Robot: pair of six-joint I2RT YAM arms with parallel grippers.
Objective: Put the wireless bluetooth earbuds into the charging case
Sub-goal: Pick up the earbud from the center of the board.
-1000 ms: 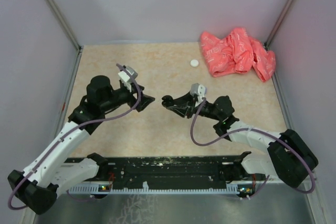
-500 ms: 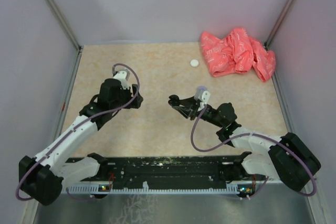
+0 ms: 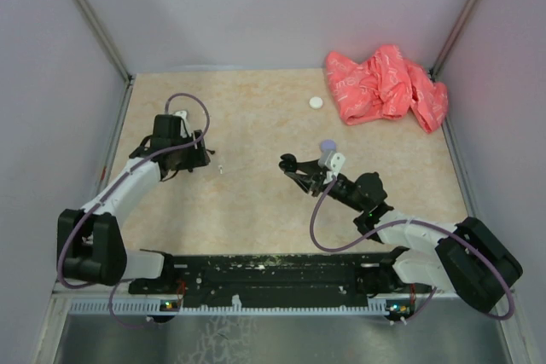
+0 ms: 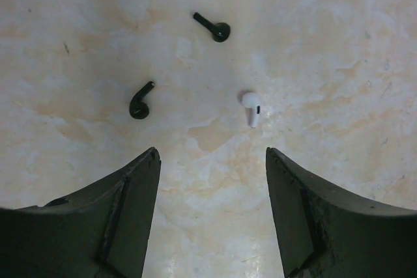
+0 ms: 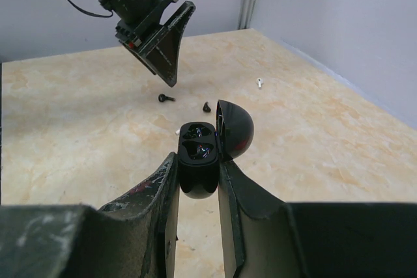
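Observation:
My left gripper (image 4: 212,161) stands open, pointing down at the table over three earbuds. Two are black earbuds (image 4: 212,27) (image 4: 140,102) and one is a white earbud (image 4: 251,107); all lie loose ahead of the fingertips, none between them. From above, the left gripper (image 3: 200,158) is at the left of the table, with a white speck (image 3: 220,169) just to its right. My right gripper (image 5: 197,161) is shut on the black charging case (image 5: 197,151), held above the table. Its lid (image 5: 236,128) is open and both wells look empty. In the top view the right gripper (image 3: 288,164) is mid-table.
A crumpled pink bag (image 3: 386,84) lies at the back right corner. A small white disc (image 3: 316,102) sits near it, and a lavender round piece (image 3: 327,146) lies by the right wrist. Another white earbud (image 5: 260,83) lies farther off. Grey walls enclose the table.
The left arm swung away from the middle to the left and turned its gripper down over the earbuds. The right gripper moved slightly right and down with the open case still held.

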